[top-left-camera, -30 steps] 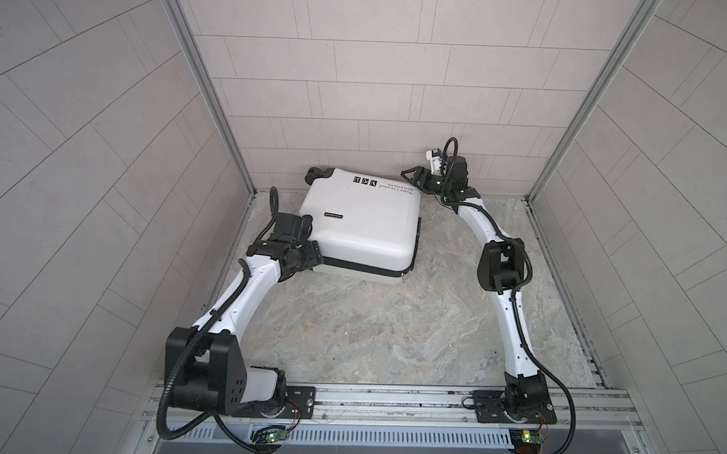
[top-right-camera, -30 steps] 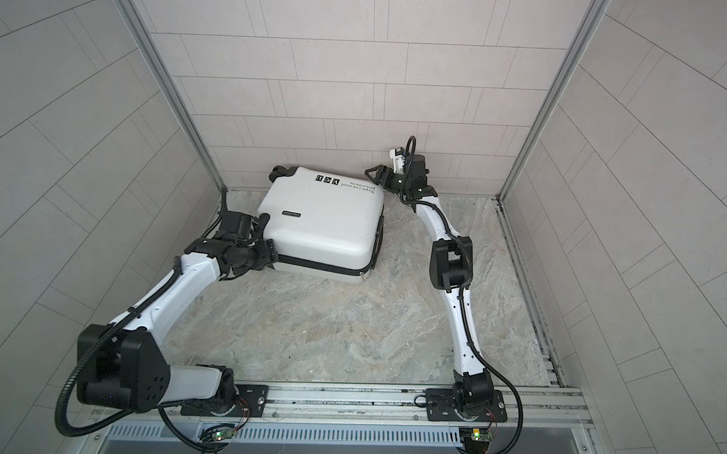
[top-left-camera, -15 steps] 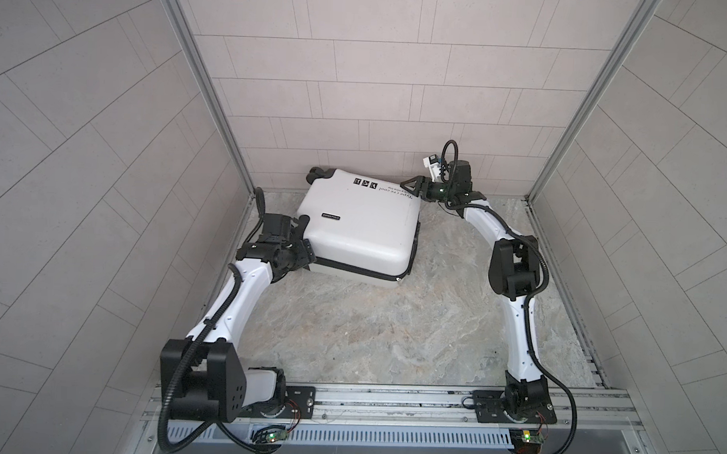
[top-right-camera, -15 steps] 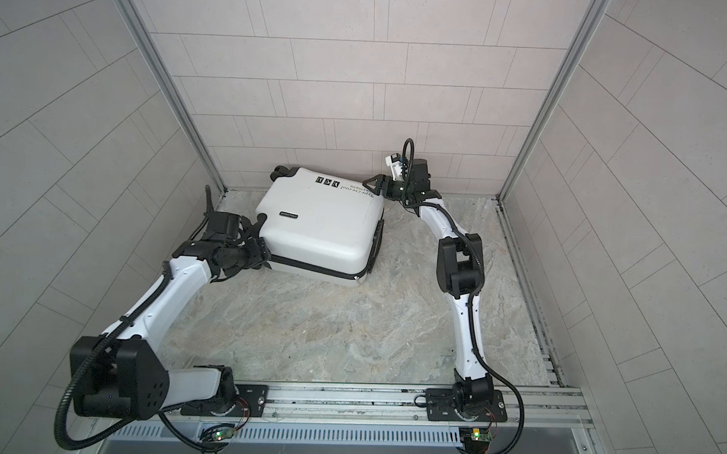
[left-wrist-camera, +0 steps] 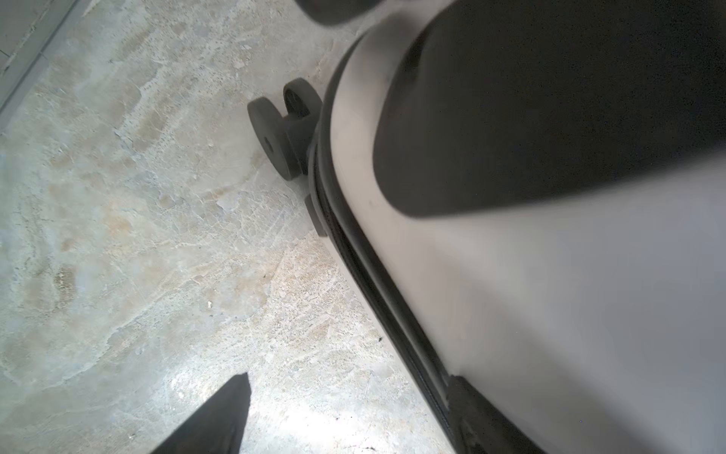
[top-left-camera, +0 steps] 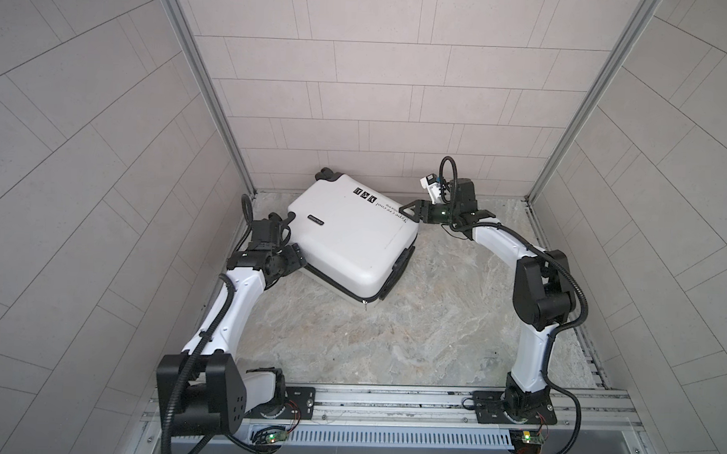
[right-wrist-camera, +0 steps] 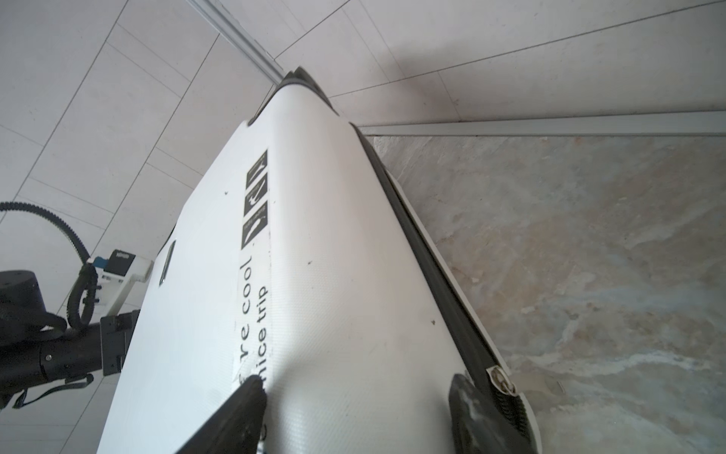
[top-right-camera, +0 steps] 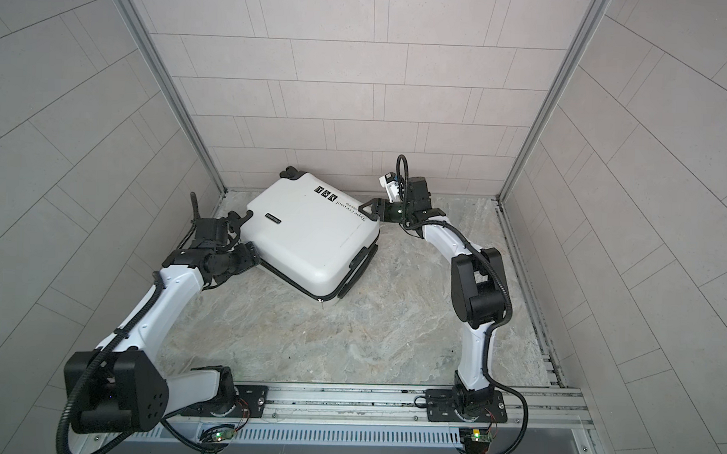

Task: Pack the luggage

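- In both top views the luggage [top-left-camera: 353, 236] [top-right-camera: 311, 238] lies flat on the marbled floor [top-left-camera: 391, 341]. Its white shell faces up and it is turned askew, with the back wall [top-left-camera: 378, 112] just beyond its wheeled end.
- Also in both top views, the left gripper [top-left-camera: 294, 254] [top-right-camera: 250, 255] sits low against one side corner of the luggage. The right gripper [top-left-camera: 410, 208] [top-right-camera: 368, 207] meets the opposite corner, beside the printed text [top-left-camera: 389, 212].
- In the left wrist view, one finger [left-wrist-camera: 550, 118], dark and blurred, lies over the white shell of the luggage. The other finger [left-wrist-camera: 220, 416] hangs above bare floor, apart from the luggage. The jaws are spread and grasp nothing. A black wheel [left-wrist-camera: 279, 133] juts from the luggage's edge by the zipper trim [left-wrist-camera: 377, 298].
- In the right wrist view, the jaws stand wide and straddle the luggage's corner. One finger [right-wrist-camera: 243, 412] is on the top face at the words "nice trip". The other [right-wrist-camera: 471, 412] rests against the black zipper trim [right-wrist-camera: 432, 275]. I cannot tell whether they squeeze the shell. Three black icons [right-wrist-camera: 257, 196] sit farther along the shell.
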You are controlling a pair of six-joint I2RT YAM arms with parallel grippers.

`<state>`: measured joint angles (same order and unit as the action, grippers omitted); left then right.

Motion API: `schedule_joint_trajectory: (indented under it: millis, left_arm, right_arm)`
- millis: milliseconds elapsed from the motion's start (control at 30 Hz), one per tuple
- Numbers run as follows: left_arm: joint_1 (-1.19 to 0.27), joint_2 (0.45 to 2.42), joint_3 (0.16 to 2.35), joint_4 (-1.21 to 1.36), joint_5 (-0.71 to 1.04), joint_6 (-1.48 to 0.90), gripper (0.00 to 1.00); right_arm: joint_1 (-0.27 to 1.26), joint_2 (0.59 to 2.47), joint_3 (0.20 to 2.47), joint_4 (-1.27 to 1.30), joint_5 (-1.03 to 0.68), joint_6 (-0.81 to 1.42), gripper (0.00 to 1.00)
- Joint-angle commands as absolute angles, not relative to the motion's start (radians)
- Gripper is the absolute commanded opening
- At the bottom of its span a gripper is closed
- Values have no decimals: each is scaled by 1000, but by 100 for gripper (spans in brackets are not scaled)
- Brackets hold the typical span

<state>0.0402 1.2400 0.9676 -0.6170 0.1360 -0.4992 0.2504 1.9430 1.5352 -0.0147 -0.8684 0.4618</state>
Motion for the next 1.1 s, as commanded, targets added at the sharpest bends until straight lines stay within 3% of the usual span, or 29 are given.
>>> schedule_joint_trajectory:
  millis: [0, 1067]
  left_arm:
    - [36, 1256, 968, -496, 211, -498, 86]
    - [34, 1370, 989, -461, 400, -461, 85]
  right_arm:
    - [326, 1870, 1447, -62, -906, 412, 75]
    - [615, 1315, 884, -25, -605, 437, 75]
